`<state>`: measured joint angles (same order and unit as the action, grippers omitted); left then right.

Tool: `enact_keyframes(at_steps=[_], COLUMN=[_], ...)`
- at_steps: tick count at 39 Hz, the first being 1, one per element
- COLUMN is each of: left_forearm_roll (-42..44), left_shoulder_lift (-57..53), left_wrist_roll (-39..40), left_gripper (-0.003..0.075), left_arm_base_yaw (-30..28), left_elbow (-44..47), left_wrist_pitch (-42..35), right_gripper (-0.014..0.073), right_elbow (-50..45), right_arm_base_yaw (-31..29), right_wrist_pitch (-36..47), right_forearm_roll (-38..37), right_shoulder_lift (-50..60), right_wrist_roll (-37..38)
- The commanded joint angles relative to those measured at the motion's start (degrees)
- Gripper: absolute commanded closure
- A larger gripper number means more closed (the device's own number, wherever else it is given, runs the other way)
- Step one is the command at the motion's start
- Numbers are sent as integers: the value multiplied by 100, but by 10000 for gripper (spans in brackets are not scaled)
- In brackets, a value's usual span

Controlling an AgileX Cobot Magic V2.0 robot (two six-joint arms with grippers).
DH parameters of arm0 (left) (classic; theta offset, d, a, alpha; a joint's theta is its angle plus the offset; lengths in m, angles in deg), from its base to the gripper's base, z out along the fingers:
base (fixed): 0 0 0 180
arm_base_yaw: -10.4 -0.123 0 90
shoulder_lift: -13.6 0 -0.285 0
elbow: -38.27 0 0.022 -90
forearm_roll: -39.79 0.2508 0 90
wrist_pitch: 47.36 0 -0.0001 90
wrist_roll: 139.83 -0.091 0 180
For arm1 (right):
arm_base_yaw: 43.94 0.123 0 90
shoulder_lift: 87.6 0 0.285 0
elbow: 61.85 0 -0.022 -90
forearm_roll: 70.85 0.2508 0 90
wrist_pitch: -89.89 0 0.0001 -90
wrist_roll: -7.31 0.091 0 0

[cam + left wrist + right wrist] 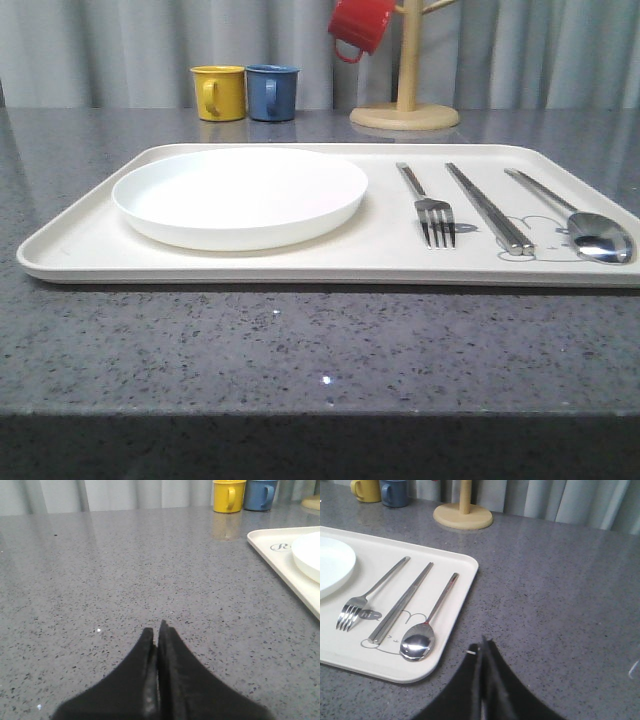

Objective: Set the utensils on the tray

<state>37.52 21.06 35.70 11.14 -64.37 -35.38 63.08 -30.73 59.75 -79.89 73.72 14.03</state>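
Utensils lie side by side on the right half of the tray (90, 245), and we see all three resting flat with handles pointing to the far side. Our fork (428, 205) is the leftmost, tines toward the near edge. Just right of it sit the chopsticks (490, 208), the pair pressed together, near tips over the grey rabbit drawing (390, 639). Our spoon (580, 225) lies rightmost, its bowl close to the tray's near right corner, face up. None of the three touches another.

On the tray's left half we see a round white plate (240, 195), apart from the fork. The tray itself sits on the speckled grey desk (300, 350).

Beyond the tray, at the far side of the desk, we find a yellow mug (219, 92) and a blue mug (272, 92) standing next to each other, and to their right a wooden mug stand (405, 100) with a red mug (360, 25) hanging from it.

Our left gripper (159, 630) hovers over bare desk to the left of the tray, its jaws pressed together with nothing between them. Our right gripper (484, 645) is over the desk just off the tray's near right corner, near the spoon's bowl, jaws likewise closed and empty.
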Motion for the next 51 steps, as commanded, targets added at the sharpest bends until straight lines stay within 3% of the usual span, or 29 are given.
enact_keyframes(at_steps=[1, 12, 21, 25, 30, 51], left_forearm_roll=[-56, -56, -56, -56, -56, -56], left_shoulder_lift=[-132, -132, -132, -132, -132, -132], left_wrist_roll=[38, 38, 38, 38, 38, 38], left_gripper=[738, 738, 738, 738, 738, 738], left_arm_base_yaw=[-12, -12, -12, -12, -12, -12], left_elbow=[28, 28, 28, 28, 28, 28], left_wrist_pitch=[-469, -469, -469, -469, -469, -469], right_gripper=[655, 655, 655, 655, 655, 655], right_elbow=[140, 31, -1398, -1910, -2391, -2360], right_arm_base_yaw=[3, -31, -1038, -1417, -1452, -1452], right_wrist_pitch=[418, 590, 2226, 2137, 2383, 2015], right_forearm_roll=[-103, -195, 744, 1038, 1234, 1191], right_shoulder_lift=[-53, -41, 744, 1178, 1242, 1242], right_wrist_roll=[-42, -56, -744, -749, -749, -756])
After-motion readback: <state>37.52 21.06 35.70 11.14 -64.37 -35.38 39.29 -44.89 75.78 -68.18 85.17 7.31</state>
